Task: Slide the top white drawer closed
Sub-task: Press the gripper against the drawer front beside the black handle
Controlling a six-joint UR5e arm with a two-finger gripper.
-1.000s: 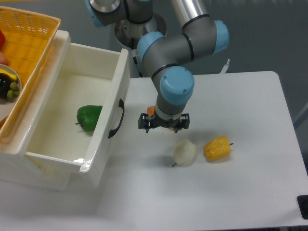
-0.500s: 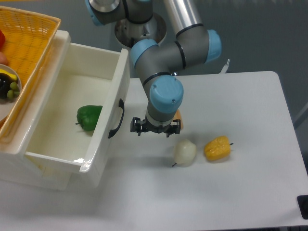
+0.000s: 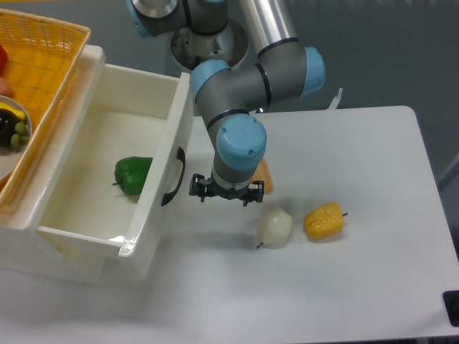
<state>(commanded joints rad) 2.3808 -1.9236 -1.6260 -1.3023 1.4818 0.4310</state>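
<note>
The top white drawer (image 3: 166, 143) stands pulled out at the left, its black curved handle (image 3: 174, 177) facing right. A green pepper (image 3: 133, 174) lies inside it. My gripper (image 3: 226, 195) hangs just right of the handle, a small gap apart from the drawer front, pointing down at the table. Its fingers are spread and hold nothing.
A yellow wicker basket (image 3: 43, 61) with produce sits on top of the cabinet at the far left. A white pepper (image 3: 275, 226) and a yellow pepper (image 3: 323, 221) lie on the table right of the gripper. An orange object (image 3: 262, 173) shows behind the wrist.
The gripper has moved left across the table toward the drawer handle. The drawer and the peppers have stayed put.
</note>
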